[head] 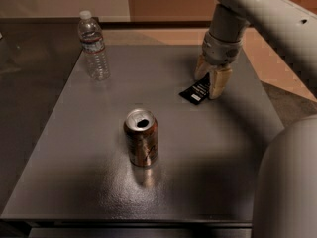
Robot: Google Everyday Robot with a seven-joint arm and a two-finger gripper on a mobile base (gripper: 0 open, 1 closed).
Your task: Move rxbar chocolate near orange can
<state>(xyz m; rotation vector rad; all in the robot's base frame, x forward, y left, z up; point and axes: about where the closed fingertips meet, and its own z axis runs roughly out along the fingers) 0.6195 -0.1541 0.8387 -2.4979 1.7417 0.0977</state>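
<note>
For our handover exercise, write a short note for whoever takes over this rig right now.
The gripper is low at the table's far right, right at the rxbar chocolate; whether it grips the bar cannot be told.
The orange can stands upright mid-table, well apart from the bar.
Done: gripper is at the bar.
Left: bring the bar beside the can.

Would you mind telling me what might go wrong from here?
At the far right of the grey table, the claw sits over one end of the flat black bar wrapper, so the bar may slip free. The upright brownish-orange metal can could tip if the bar bumps it on arrival.
</note>
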